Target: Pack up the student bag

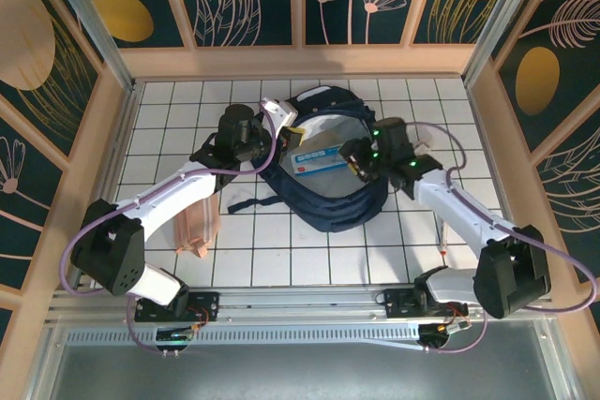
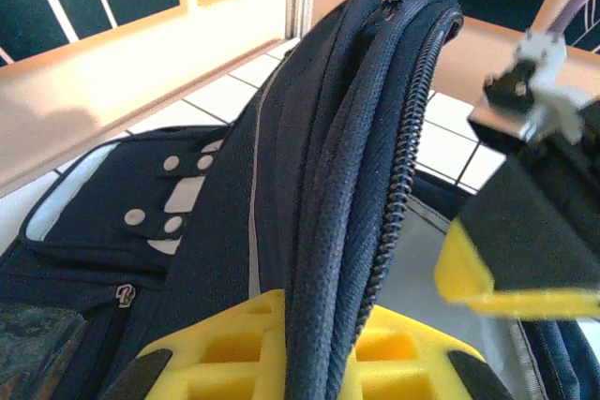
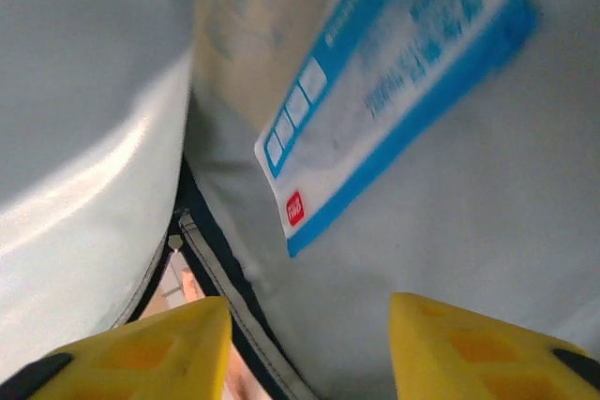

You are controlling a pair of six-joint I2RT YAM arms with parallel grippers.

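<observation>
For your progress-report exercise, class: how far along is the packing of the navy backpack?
Done: a flat blue-and-white packet lies inside the large navy-blue fabric backpack. In hand: left gripper clamps its zip edge, mouth open; right gripper hangs open above the packet. Left: likely the pink fabric pouch beside the left arm, then zipping.

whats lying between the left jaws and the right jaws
A blue-and-white packet, lying inside the open backpack; the top view shows it.
</observation>
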